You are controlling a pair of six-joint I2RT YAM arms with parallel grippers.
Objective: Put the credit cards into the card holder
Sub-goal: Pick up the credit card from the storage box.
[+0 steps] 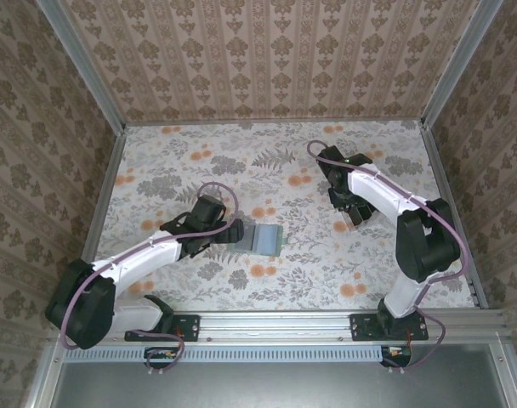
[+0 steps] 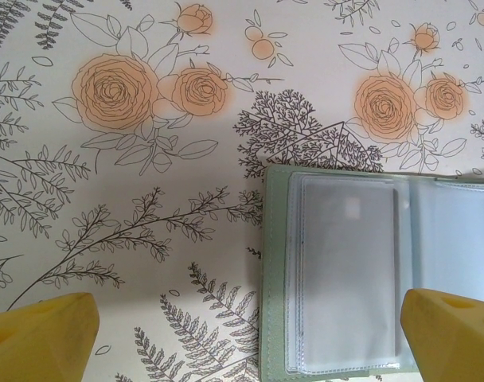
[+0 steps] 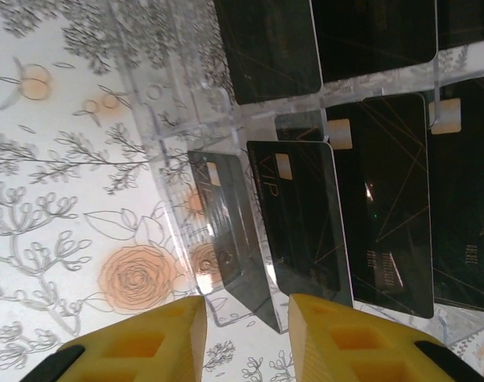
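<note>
Several credit cards [image 3: 377, 199] look glossy black; right claw [image 3: 246, 334] straddles one, grip unclear; left claw [image 2: 246, 338] gapes wide.

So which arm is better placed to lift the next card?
Right. Its gripper straddles a black card in the clear rack; the left gripper hangs open over the card holder, away from the cards.

In the right wrist view, the letters "VIP" are written in thin gold strokes on a glossy black rectangular credit card [image 3: 306, 231], beside its small pale chip [image 3: 283, 165]. This card is stood in a clear plastic tiered rack [image 3: 174, 111]. Fine gold print is carried on the neighbouring black cards [image 3: 385, 199], but it is too small to be read.
</note>
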